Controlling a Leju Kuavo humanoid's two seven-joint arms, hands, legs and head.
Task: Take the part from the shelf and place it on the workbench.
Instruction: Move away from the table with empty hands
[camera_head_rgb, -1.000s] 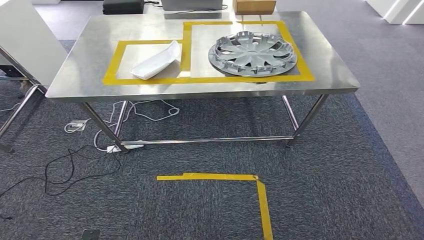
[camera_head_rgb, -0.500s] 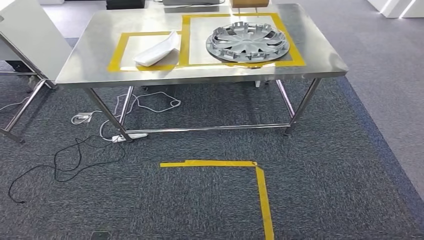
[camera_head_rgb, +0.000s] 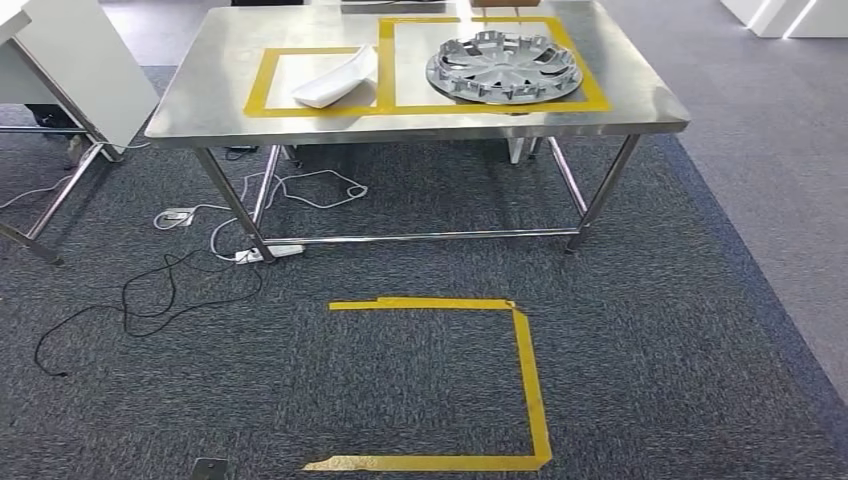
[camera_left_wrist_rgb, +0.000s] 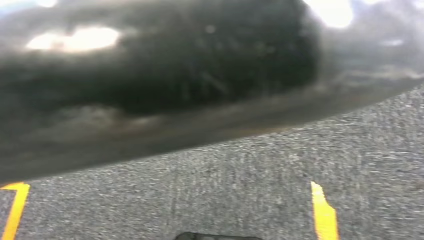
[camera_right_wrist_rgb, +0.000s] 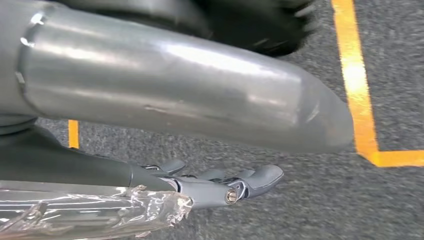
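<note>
On the steel workbench (camera_head_rgb: 220, 80), the hubcap (camera_head_rgb: 503, 68) lies in the larger yellow tape frame (camera_head_rgb: 590, 85). My right hand (camera_right_wrist_rgb: 220, 187) hangs over carpet, fingers extended, holding nothing.

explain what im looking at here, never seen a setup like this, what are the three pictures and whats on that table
A two-legged humanoid robot with a camera high on its body and one at each wrist. The head view looks down at a stainless steel workbench marked with yellow tape rectangles: a silver plastic wheel cover lies in one, a white curved plastic part in the other. More yellow tape marks the grey carpet. Both wrist views point at the floor. In the right wrist view, the robot's right hand hangs with fingers spread, holding nothing. The left wrist view is blurred, so that hand cannot be judged.
</note>
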